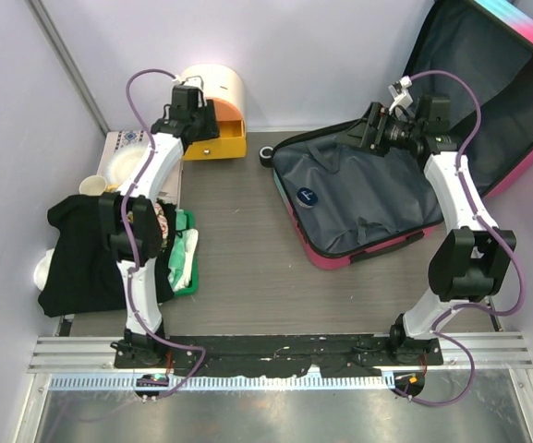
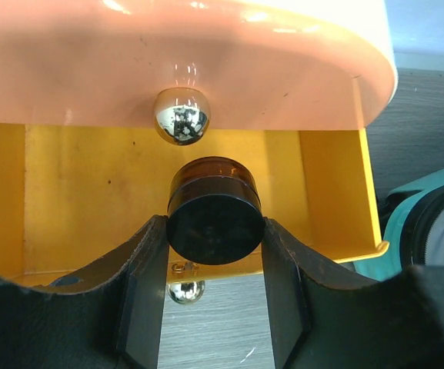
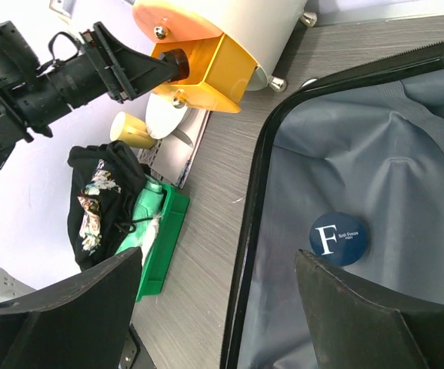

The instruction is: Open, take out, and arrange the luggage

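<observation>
The luggage [image 1: 358, 198] lies open at the right of the table, grey lining up, with its lid [image 1: 497, 83] leaning against the back wall. A round dark blue disc [image 1: 308, 196] marked with a white F rests on the lining [image 3: 375, 154]. My right gripper [image 3: 218, 307] hangs open high over the back part of the suitcase, with the disc [image 3: 338, 238] well below its fingers. My left gripper [image 2: 214, 227] is shut on a small amber jar [image 2: 214, 219] with a black lid. It holds the jar in the mouth of the orange drawer [image 2: 91, 192].
The round cream-and-orange drawer box [image 1: 212, 101] stands at the back left, its drawer pulled out. A green tray [image 1: 185, 263] with a black garment [image 1: 77, 254] beside it sits at the left. A yellow cup [image 1: 90, 186] and a black roll [image 1: 266, 157] are nearby.
</observation>
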Controlling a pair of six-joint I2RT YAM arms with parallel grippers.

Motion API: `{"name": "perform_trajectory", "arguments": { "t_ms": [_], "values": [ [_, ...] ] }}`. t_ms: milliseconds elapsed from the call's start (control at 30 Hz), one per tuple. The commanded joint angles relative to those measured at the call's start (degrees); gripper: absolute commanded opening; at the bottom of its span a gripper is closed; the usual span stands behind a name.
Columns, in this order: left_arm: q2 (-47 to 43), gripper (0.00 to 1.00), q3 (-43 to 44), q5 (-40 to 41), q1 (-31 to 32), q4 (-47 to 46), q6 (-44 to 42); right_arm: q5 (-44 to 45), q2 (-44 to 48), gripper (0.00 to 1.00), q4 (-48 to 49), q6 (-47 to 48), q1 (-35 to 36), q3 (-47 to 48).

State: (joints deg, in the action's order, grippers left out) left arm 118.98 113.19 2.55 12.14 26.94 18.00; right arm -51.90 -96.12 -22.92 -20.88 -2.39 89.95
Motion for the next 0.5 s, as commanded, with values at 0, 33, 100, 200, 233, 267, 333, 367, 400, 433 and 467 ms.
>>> {"name": "perform_trajectory", "arguments": {
  "t_ms": [0,33,100,200,233,267,333,367,400,433,467],
  "values": [
    [0.6,0.04,3.9,0.7,-0.1,-1.5,1.2,-1.2,4.2,0.86,0.3,1.6,-0.5,-0.2],
    [0.9,0.06,4.1,0.7,0.0,-1.1,1.2,-1.2,4.4,0.86,0.2,1.8,-0.7,-0.4],
    [1.6,0.13,4.6,0.9,-0.1,-0.9,1.2,-1.2,4.5,0.86,0.2,1.8,-0.8,-0.6],
    [2.1,0.18,5.0,1.1,-0.2,-0.7,1.2,-1.3,4.6,0.86,0.2,1.7,-0.9,-0.7],
    [2.4,0.18,5.0,1.3,-0.2,-0.7,1.0,-1.3,4.7,0.86,0.2,1.8,-0.9,-0.7],
    [2.6,0.18,5.1,1.4,-0.3,-0.8,0.8,-1.2,4.7,0.86,0.2,1.8,-0.9,-0.9],
    [3.4,0.18,5.9,1.8,-0.3,-0.6,0.5,-1.2,4.7,0.86,0.2,1.8,-0.9,-0.9],
    [3.7,0.18,6.2,1.9,-0.5,-0.5,0.5,-1.3,4.7,0.86,0.2,1.7,-0.9,-0.9],
    [4.1,0.18,6.3,2.2,-0.5,-0.5,0.5,-1.4,4.6,0.86,0.2,1.7,-0.9,-0.9],
    [4.4,0.18,6.4,2.2,-0.6,-0.5,0.6,-1.3,4.7,0.86,0.2,1.7,-0.9,-0.9],
    [4.6,0.18,6.3,2.2,-0.7,-0.5,0.5,-1.3,4.7,0.86,0.2,1.7,-0.9,-0.9]
  ]
}}
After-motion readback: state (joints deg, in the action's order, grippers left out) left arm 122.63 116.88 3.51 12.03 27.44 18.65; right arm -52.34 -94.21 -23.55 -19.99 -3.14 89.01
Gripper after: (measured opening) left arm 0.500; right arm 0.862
